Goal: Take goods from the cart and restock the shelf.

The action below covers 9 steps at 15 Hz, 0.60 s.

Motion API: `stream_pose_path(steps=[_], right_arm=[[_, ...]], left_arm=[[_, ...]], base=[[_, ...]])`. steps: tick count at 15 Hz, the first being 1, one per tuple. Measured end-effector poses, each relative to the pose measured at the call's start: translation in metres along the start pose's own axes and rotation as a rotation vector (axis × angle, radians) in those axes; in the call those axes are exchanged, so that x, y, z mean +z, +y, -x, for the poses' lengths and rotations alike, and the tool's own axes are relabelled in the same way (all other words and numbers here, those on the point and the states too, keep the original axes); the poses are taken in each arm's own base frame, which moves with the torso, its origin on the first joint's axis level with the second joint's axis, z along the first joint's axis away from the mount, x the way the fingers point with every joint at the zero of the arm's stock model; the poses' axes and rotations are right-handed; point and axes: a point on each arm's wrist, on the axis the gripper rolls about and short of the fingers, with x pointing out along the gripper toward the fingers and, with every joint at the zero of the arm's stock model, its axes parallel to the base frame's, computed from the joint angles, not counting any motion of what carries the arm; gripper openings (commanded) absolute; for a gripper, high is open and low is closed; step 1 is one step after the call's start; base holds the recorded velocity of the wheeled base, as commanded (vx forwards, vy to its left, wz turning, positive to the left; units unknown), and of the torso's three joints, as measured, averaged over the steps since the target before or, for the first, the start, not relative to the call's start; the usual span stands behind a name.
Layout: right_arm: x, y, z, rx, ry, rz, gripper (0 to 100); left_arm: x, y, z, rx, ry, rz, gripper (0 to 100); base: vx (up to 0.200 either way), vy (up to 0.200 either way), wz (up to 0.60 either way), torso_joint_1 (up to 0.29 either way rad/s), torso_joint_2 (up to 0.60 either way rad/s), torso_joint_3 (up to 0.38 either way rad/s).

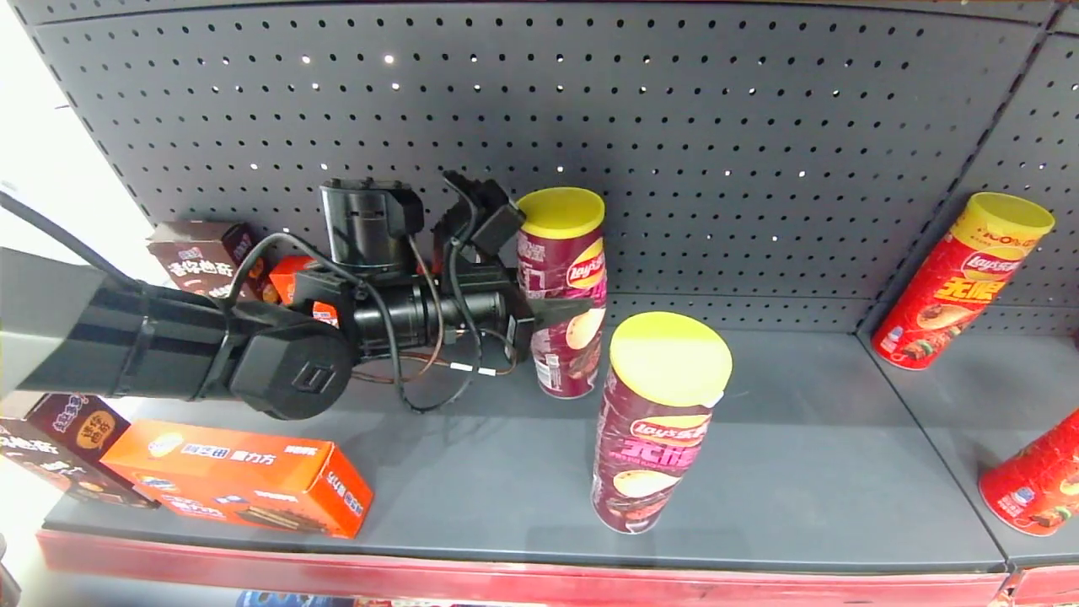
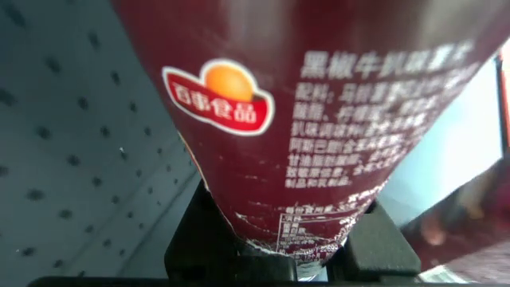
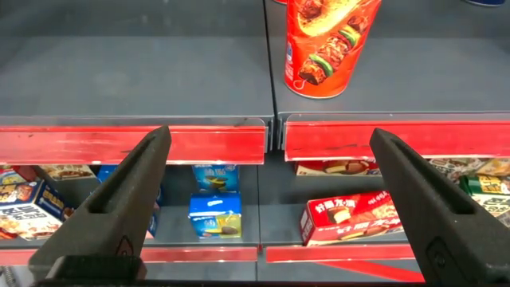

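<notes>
My left gripper (image 1: 566, 314) is shut on a maroon chip can with a yellow lid (image 1: 563, 253), which stands upright near the pegboard at the back of the grey shelf (image 1: 809, 472). In the left wrist view the can (image 2: 319, 119) sits between the two dark fingers (image 2: 198, 239). I cannot tell whether its base touches the shelf. A second maroon can (image 1: 662, 421) stands closer to the front edge. My right gripper (image 3: 268, 135) is open and holds nothing, in front of the red shelf edge (image 3: 199, 143), below a red chip can (image 3: 327, 44).
Two red cans (image 1: 961, 282) (image 1: 1037, 480) are on the neighbouring shelf section to the right. An orange box (image 1: 244, 476) and brown boxes (image 1: 63, 443) (image 1: 198, 253) lie at the left. Lower shelves hold snack boxes (image 3: 351, 219).
</notes>
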Motion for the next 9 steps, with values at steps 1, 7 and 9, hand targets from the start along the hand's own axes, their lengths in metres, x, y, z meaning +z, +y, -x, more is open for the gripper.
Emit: stream_pose_path(steps=[1, 7, 9], right_arm=[[0.000, 0.000, 0.000, 0.000, 0.000, 0.000, 100], [0.000, 0.000, 0.000, 0.000, 0.000, 0.000, 100], [0.000, 0.000, 0.000, 0.000, 0.000, 0.000, 100]], left_arm=[[-0.004, 0.002, -0.004, -0.004, 0.011, 0.008, 0], [-0.008, 0.018, -0.031, -0.009, -0.009, -0.007, 0], [-0.015, 0.019, -0.036, -0.013, 0.000, 0.000, 0]], base=[[0.000, 0.000, 0.00, 0.000, 0.00, 0.000], [0.000, 0.000, 0.00, 0.000, 0.00, 0.000], [0.000, 0.000, 0.00, 0.000, 0.00, 0.000]])
